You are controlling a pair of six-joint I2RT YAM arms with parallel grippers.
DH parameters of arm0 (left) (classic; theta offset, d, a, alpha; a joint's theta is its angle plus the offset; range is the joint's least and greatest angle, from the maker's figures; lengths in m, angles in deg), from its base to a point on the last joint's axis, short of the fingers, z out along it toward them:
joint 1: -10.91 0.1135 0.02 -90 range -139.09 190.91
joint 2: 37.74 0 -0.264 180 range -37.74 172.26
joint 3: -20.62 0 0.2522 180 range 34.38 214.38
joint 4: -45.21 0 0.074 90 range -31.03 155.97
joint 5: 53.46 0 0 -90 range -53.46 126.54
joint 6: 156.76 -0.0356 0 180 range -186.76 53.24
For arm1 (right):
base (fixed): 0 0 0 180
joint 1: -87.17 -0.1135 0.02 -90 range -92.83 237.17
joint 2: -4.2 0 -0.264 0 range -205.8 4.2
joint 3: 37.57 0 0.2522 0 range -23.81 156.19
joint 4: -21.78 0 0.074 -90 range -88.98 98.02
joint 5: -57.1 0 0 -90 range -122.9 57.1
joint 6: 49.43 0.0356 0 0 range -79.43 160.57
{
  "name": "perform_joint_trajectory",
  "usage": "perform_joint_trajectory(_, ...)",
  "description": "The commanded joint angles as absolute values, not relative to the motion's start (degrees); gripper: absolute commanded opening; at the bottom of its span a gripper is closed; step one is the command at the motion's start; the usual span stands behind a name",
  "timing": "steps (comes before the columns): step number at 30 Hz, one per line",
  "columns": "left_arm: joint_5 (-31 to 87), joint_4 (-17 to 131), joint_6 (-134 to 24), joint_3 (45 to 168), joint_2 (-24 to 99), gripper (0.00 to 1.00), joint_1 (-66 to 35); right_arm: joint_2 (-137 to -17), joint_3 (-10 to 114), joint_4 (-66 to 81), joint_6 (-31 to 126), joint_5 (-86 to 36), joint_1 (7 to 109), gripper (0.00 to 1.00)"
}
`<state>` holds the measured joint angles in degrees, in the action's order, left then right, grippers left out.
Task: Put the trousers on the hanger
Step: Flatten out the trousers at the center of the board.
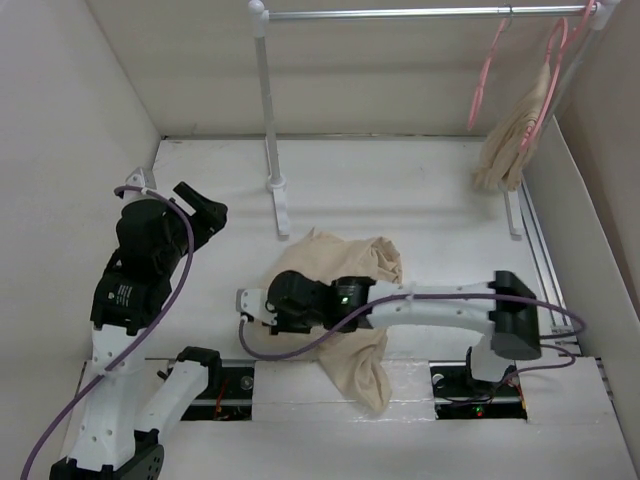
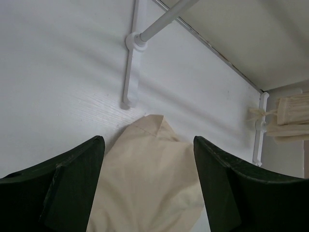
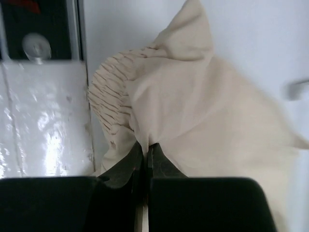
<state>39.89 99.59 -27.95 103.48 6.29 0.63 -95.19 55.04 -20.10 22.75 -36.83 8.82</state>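
1 pair of trousers [image 1: 345,262] lies heaped mid-counter [image 1: 420,190], 1 leg trailing to the near edge. 2 pink hangers share 1 rail [image 1: 400,13] at the far right: the hanger [image 1: 485,75] hangs bare beside a second hanger [image 1: 548,70] carrying a small garment [image 1: 510,140]. Right fingers [image 3: 123,169] pinch a trousers fold; left fingers [image 2: 72,183] spread wide, holding nothing, with bare counter beneath them.

Two pink hangers: the hanger [image 1: 483,75] and its twin [image 1: 548,75]. One trousers [image 1: 340,255], one bunched garment [image 1: 508,140], one rack [image 1: 270,120], one desk [image 1: 200,170].

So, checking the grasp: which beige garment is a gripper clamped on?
The trousers crumpled on the table, in the right gripper; the other garment hangs on the rail.
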Motion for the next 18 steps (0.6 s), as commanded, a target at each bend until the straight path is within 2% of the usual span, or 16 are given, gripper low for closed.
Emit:
perform_joint_trajectory(1,40.32,95.89,-28.88,104.08,7.25,0.7,0.45,-79.07,67.3,-18.69,22.12,-38.46,10.16,0.0)
perform_joint_trajectory(5,39.88,94.05,-29.14,105.21,9.63,0.73,0.45,-77.62,89.77,-30.25,19.4,-33.35,11.32,0.0)
perform_joint_trajectory(6,40.92,93.52,-29.32,108.09,11.89,0.76,0.45,-77.97,105.41,-33.34,18.52,-31.69,11.32,0.0)
perform_joint_trajectory(9,41.72,93.43,-29.84,111.18,14.62,0.78,0.45,-75.45,109.16,-32.77,19.29,-31.76,13.42,0.02)
perform_joint_trajectory(12,41.9,92.82,-30.29,117.77,18.05,0.78,0.45,-63.07,96.22,-25.31,23.59,-32.55,20.26,0.08)
perform_joint_trajectory(13,41.29,92.46,-30.2,119.35,18.76,0.78,0.45,-59.56,83.28,-23.72,25.0,-34.29,22.46,0.08)
perform_joint_trajectory(14,40.94,92.2,-30.11,119.8,19.12,0.78,0.45,-53.43,77.15,-22.58,26.23,-34.75,26.92,0.1)
perform_joint_trajectory(16,38.23,90.36,-29.85,118.15,19.47,0.76,0.45,-48.3,61.19,-23.87,29.57,-39.21,30.99,0.12)
perform_joint_trajectory(18,33.76,87.99,-29.85,115.17,19.3,0.76,0.98,-40.74,51.82,-26.25,33.78,-44.73,36.6,0.14)
